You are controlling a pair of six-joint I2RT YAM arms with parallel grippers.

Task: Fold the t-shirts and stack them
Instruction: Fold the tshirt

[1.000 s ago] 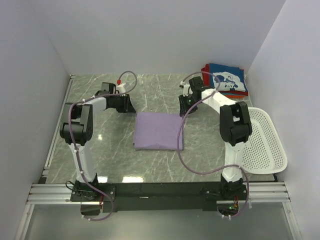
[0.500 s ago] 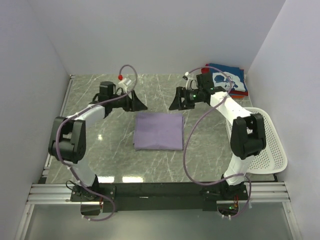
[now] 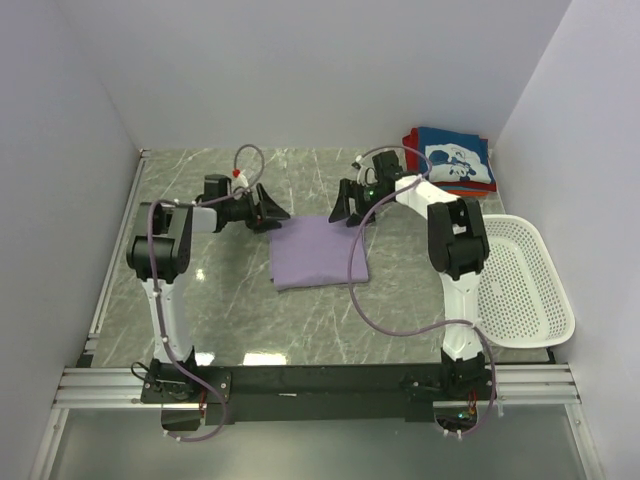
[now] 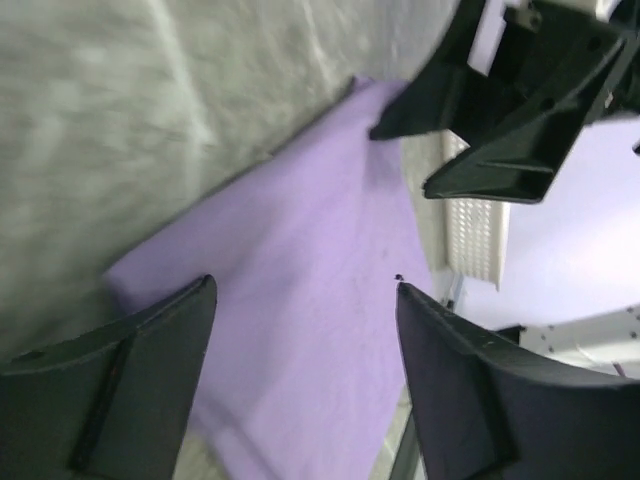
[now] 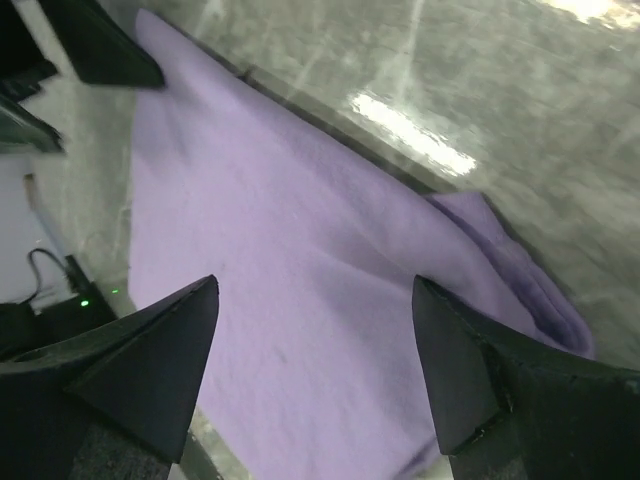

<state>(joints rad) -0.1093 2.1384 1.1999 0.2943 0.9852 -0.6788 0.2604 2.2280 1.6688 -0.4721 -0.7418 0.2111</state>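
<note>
A folded lavender-purple t-shirt lies flat in the middle of the table; it fills both wrist views. My left gripper hovers open at its far left corner, nothing between its fingers. Open too, my right gripper hangs at the far right corner, just above the cloth. A stack of folded t-shirts, navy blue with a white print on top and red beneath, rests at the far right corner of the table.
A white perforated basket stands at the right edge beside the right arm. White walls close in the table on three sides. The arm bases and a black rail run along the near edge.
Both grippers went from shut to open and came inward to the purple t-shirt's far corners. The t-shirt now lies slightly skewed, its far edge shifted.
</note>
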